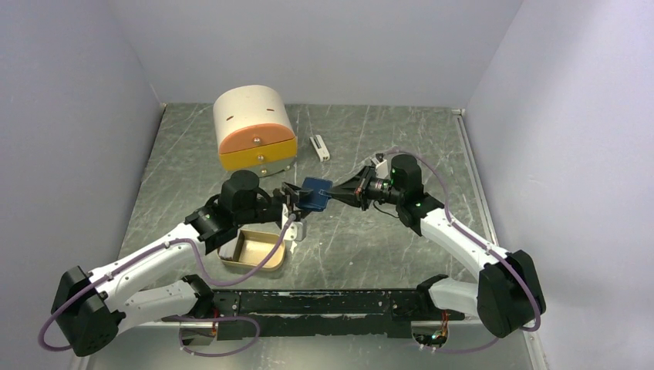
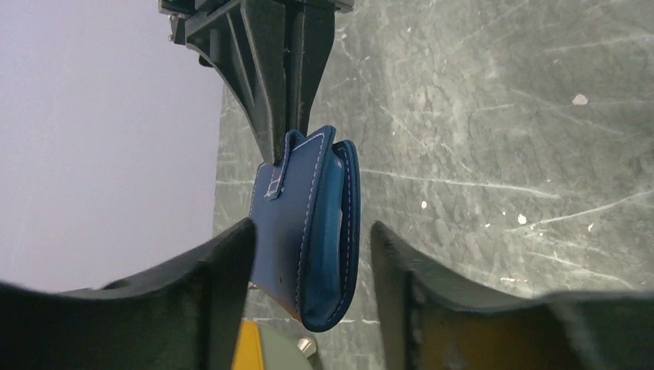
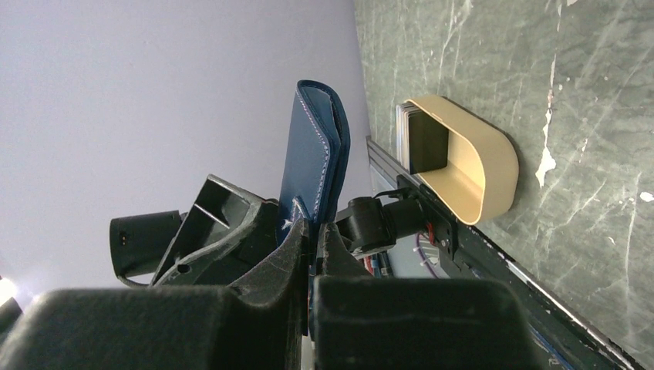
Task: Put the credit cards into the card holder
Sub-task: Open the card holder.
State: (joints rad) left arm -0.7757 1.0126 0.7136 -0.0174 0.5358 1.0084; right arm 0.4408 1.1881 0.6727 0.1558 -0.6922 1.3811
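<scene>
Seen from above, the tan tin (image 1: pixel 262 268) sits at about 7 o'clock on the tabletop (image 1: pixel 385 247), just under the left forearm. The right wrist view shows the credit cards (image 3: pixel 400 127) standing on edge against one end wall inside it, so none has reached the wallet yet.

Toward the centre, the left gripper (image 1: pixel 295 204) is spread wide. Its fingers (image 2: pixel 224 270) straddle the card holder (image 1: pixel 316 193). One finger is at or very near the navy face and the other stands clearly apart from it, so this gripper grips nothing.

The card holder hangs in the air above mid-table, folded over, with its lighter blue lining gaping slightly along one edge. From about 3 o'clock the right gripper (image 1: pixel 333 196) comes in level, its jaws pinched tight on the wallet's edge by the snap tab. It alone carries the weight.

My reading is that this is the preparing step: the wallet is held between the arms so it can be steadied and opened, and loading has not begun.

The next move likely calls for the left gripper to close squarely on the wallet's body without twisting it out of the thin right-hand pinch. The flap could then be peeled back to expose a slot for a card from the tin.
</scene>
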